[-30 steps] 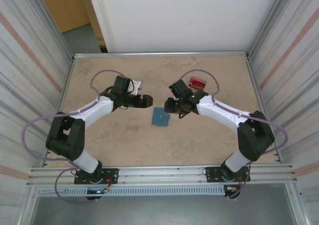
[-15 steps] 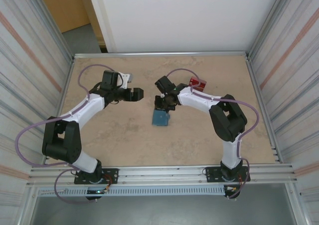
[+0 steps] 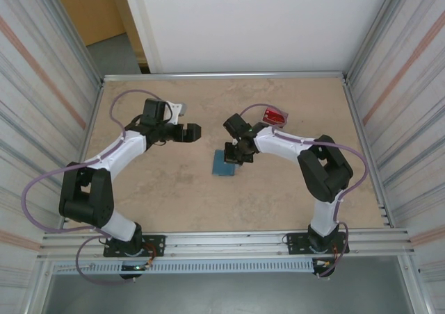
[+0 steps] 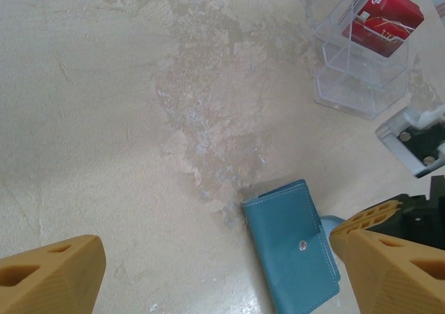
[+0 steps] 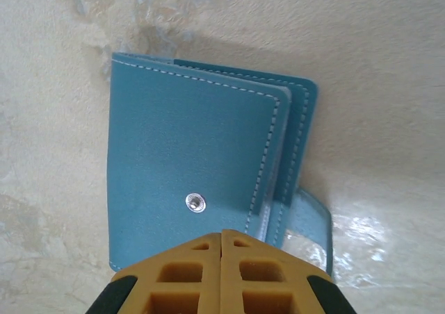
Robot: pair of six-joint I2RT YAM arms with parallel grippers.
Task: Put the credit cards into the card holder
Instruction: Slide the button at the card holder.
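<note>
Beige, mottled table (image 3: 174,196). We see the wallet (image 5: 188,161) lying flat near mid-table: teal-blue, pale stitching, silver snap, folded, w/ a lighter tab poking out one side. R gripper (image 5: 221,239) is pinched fully together, tips over the wallet's edge; contact unclear. L gripper (image 3: 195,131) is spread wide, nearby but apart. Red cards (image 4: 386,19) stand in a clear case (image 4: 358,78) further back.

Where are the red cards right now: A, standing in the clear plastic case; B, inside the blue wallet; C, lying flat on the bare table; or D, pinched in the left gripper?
A: the red cards stand in the clear plastic case, apart from the blue wallet.
</note>
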